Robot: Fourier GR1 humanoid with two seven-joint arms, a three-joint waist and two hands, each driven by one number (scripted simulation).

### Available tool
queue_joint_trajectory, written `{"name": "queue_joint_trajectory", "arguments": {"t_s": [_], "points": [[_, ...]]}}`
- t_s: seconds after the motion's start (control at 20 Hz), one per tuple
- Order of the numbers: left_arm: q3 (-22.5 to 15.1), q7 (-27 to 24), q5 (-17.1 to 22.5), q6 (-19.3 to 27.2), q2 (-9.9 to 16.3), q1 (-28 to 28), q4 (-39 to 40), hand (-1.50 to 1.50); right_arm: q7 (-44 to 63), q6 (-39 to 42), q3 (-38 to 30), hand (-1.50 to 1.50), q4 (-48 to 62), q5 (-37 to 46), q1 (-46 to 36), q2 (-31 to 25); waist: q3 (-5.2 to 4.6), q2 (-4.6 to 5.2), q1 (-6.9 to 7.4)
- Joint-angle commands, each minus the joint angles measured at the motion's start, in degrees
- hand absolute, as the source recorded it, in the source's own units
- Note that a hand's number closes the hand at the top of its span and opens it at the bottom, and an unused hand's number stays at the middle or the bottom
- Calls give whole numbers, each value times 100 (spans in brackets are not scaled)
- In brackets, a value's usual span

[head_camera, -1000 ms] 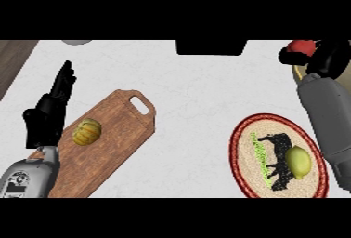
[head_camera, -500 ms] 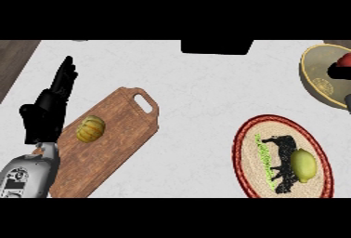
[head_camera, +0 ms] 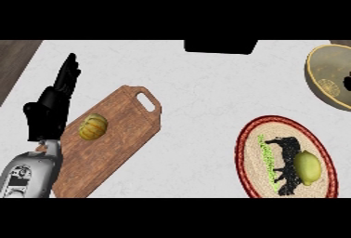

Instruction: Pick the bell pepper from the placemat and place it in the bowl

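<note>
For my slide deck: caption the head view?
Yellow-green lemon on round woven placemat; open left hand resting.

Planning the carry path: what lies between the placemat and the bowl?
In the head view, only bare white counter lies between the round woven placemat, which holds a yellow-green lemon, and the bowl at the right edge.

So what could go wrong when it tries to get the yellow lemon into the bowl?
The lemon is round, so it might roll off the placemat when touched. The bowl sits half out of view at the edge, making aiming harder. Only a bit of the right hand shows; the left hand rests far away.
</note>
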Motion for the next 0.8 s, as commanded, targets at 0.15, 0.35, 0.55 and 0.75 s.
{"name": "queue_joint_trajectory", "arguments": {"t_s": [0.15, 0.35, 0.55, 0.75], "points": [[-21, -131, 10, -39, -48, 7, 113, 0, -1181, 667, -672, -150, -6, -810, 73, 121, 15, 36, 56], [-48, -89, -132, 110, -120, -171, 189, 0, -1914, 627, -1047, -150, -160, -1193, 109, 80, 13, 33, 16], [131, -7, 18, 3, 26, -3, 5, 0, -2637, 937, -1574, -150, -215, -1737, 388, -147, 6, -34, -38], [179, 17, -9, -33, 58, 35, 135, 0, -2897, 1306, -1873, -150, -21, -2091, 439, -162, -16, -78, -128]]}}
